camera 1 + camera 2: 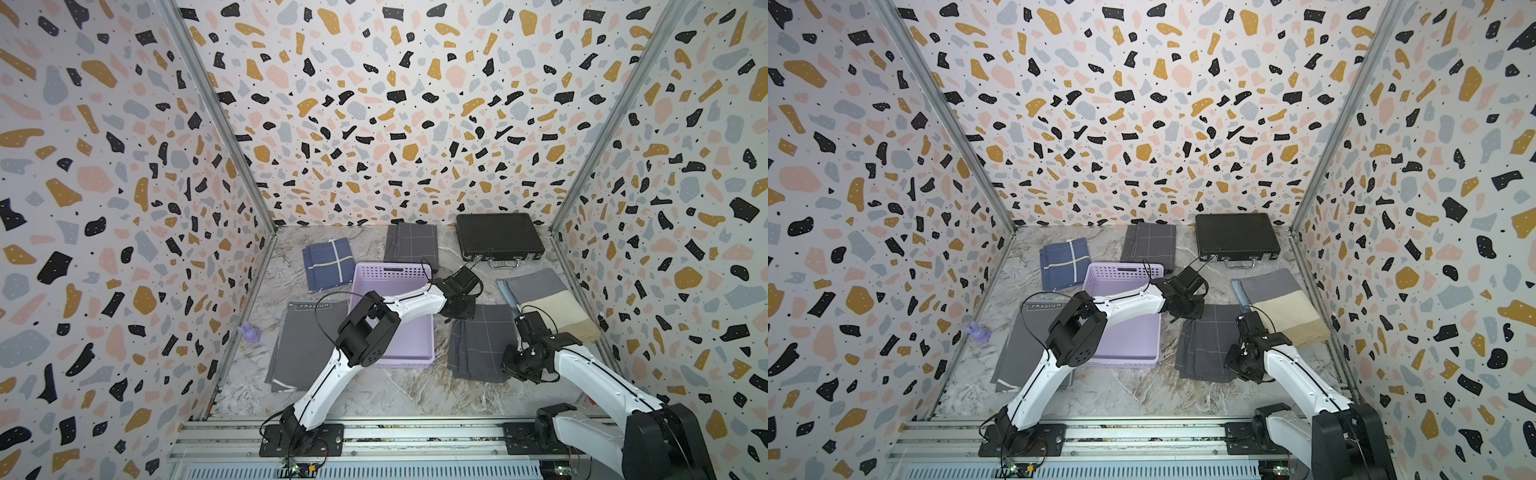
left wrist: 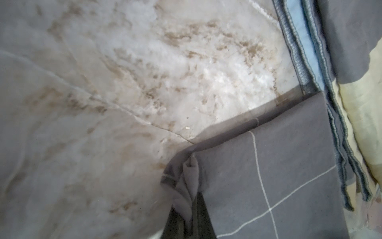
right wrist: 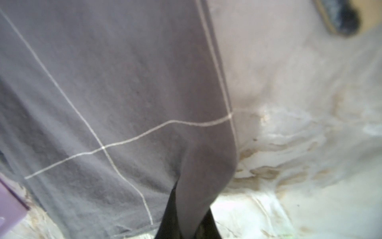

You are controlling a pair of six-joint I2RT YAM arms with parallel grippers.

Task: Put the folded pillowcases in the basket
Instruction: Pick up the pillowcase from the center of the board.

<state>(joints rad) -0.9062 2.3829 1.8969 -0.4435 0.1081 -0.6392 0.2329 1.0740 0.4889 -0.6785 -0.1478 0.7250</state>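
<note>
Pinching the pillowcase (image 1: 482,340): left tool (image 2: 189,215), right tool (image 3: 187,219).
Over the basket (image 1: 390,272) stretches the left arm (image 1: 411,301); right arm (image 1: 582,370) bends low.

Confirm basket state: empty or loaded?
Empty where visible: the basket has a bare floor; the grey checked pillowcase lies outside, beside it.

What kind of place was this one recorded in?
Probably a staged robot test booth, not a home: terrazzo-print panels wall in a marble-look tabletop, two arms bolt to an aluminium rail, and folded linens, such as the grey checked pillowcase, surround a lilac basket.
</note>
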